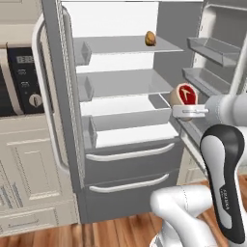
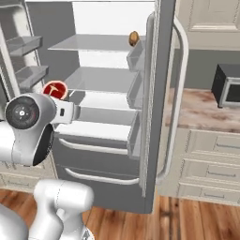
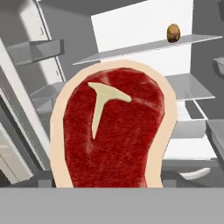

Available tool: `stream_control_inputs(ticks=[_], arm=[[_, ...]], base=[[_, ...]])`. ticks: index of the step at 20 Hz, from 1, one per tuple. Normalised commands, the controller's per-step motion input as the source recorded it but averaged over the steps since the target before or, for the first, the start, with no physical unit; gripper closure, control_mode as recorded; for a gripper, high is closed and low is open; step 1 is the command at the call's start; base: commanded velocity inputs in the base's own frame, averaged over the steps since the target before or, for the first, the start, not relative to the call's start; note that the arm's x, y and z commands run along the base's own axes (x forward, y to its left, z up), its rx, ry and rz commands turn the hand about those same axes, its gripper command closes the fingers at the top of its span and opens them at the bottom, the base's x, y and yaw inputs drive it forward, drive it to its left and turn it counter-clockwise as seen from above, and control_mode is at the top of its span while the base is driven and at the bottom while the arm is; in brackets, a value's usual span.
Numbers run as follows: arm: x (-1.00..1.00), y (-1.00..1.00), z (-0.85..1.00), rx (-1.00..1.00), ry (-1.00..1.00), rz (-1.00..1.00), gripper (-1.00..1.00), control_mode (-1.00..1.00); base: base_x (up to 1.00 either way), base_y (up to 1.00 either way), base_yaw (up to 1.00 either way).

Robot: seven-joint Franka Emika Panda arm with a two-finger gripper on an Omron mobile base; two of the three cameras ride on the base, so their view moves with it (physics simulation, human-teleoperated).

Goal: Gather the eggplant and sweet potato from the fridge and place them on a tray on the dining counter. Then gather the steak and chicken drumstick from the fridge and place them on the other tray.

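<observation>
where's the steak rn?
The steak is at the end effector, in front of the open fridge by its right door shelves; close up in the hand view.

Small white lettering on the arm's dark joint cover [image 1: 225, 194], unreadable

Steak [image 3: 113, 131] red, cream-rimmed — drumstick [image 3: 173, 33] tan-brown — fridge [image 1: 130, 188] dark grey.

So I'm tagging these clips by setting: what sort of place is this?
A simulated home kitchen: an open dark grey fridge with shelves, cream cabinets, a wood floor, and a marbled stone counter.
</observation>
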Motion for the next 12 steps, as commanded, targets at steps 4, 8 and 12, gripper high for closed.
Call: stream_control_inputs(ticks=[4,8,12], arm=[[0.00,0.00,0.00,0.00,0.00,0.00,1.00,1.00],[0.00,0.00,0.00,0.00,0.00,0.00,1.00,1.00],[0.00,0.00,0.00,0.00,0.00,0.00,1.00,1.00]], base=[[-1.00,-0.02,0.00],[-1.00,-0.02,0.00],[-1.00,-0.03,-0.03]])
